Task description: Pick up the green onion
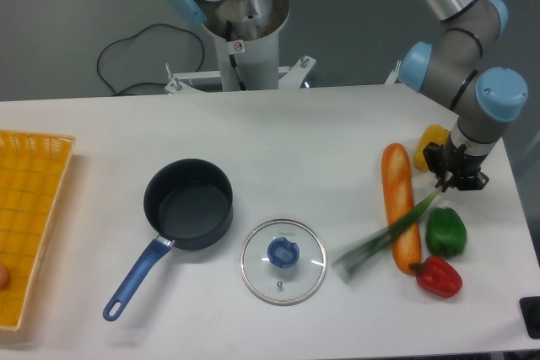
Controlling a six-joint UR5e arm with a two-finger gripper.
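The end effector grips the dark tip of the green onion, whose blurred stalks slant down-left across the baguette, between the glass lid and green pepper.

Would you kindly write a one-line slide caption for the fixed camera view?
UR5e gripper at the dark tip of the green onion, which lies blurred across the baguette.
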